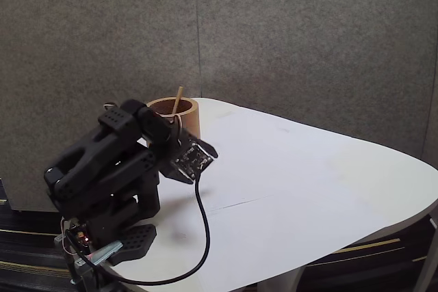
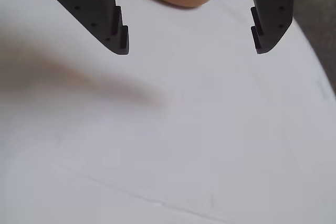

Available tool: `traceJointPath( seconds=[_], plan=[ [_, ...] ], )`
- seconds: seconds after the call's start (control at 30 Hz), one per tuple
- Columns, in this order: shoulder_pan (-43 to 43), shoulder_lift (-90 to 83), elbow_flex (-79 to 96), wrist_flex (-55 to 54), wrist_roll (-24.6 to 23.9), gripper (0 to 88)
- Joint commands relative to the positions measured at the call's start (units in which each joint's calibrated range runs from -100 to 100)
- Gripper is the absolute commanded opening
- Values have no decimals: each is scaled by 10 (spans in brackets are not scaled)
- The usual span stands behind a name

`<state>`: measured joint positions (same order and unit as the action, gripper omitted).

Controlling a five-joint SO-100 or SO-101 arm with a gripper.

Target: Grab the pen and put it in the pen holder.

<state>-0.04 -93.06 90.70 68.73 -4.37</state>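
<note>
Black and folded low at the left of the fixed view, the arm (image 1: 102,169) tips its wrist down toward the white table (image 1: 308,189). The gripper (image 2: 191,51) hangs with jaws spread wide, holding nothing. Just behind it, left of centre, stands the pen holder (image 1: 186,115), with the pen (image 1: 177,99) leaning inside, poking above the rim.
</note>
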Motion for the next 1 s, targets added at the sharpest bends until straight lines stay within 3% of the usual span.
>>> traceJointPath(
  seconds=[0.0,0.97],
  plan=[
    [26,4,33,10,-3,335],
    [28,4,41,10,-2,335]
  ],
)
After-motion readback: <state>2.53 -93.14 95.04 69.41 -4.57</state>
